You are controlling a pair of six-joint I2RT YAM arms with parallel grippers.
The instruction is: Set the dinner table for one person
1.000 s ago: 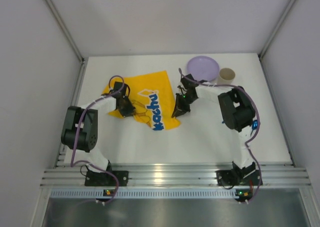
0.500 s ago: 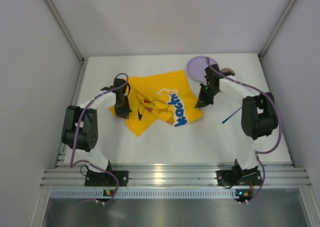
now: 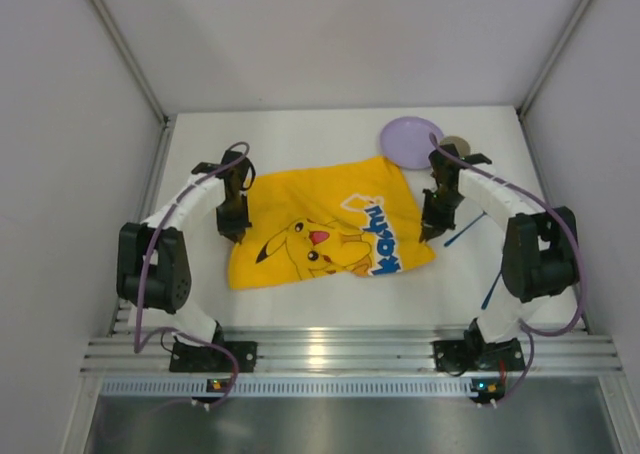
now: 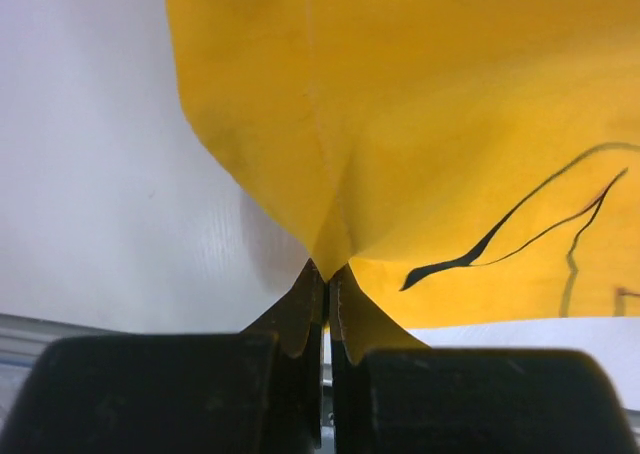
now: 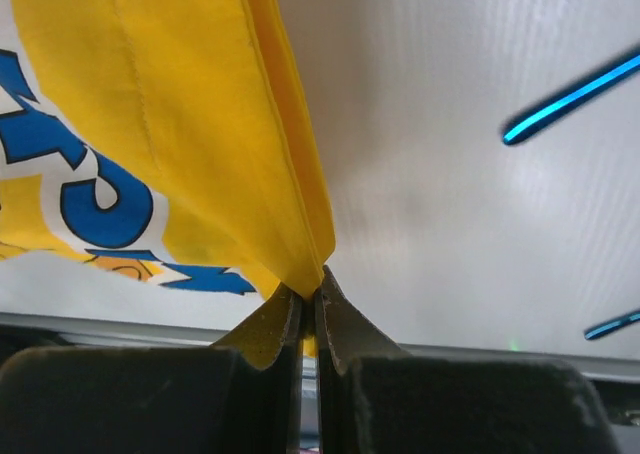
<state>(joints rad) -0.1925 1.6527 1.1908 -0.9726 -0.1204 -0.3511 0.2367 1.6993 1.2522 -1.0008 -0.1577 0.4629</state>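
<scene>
The yellow Pikachu-print cloth mat (image 3: 325,224) is stretched between my two grippers over the white dinner table (image 3: 330,294), picture side up. My left gripper (image 3: 234,226) is shut on the mat's left edge; in the left wrist view the yellow cloth (image 4: 420,124) is pinched at my gripper (image 4: 327,274). My right gripper (image 3: 430,226) is shut on the mat's right edge; in the right wrist view the cloth (image 5: 180,124) is pinched at my gripper (image 5: 310,292).
A lilac plate (image 3: 410,141) and a beige cup (image 3: 456,146), partly behind the right arm, stand at the back right. Two thin blue utensils lie on the table right of the mat (image 3: 462,232) (image 3: 491,289), also in the right wrist view (image 5: 570,99). The silver rail (image 3: 330,354) runs along the near edge.
Both grippers have moved apart and toward the near edge, pulling the bunched mat open and flat; the Pikachu print now shows. The blue utensils have come more into view.
</scene>
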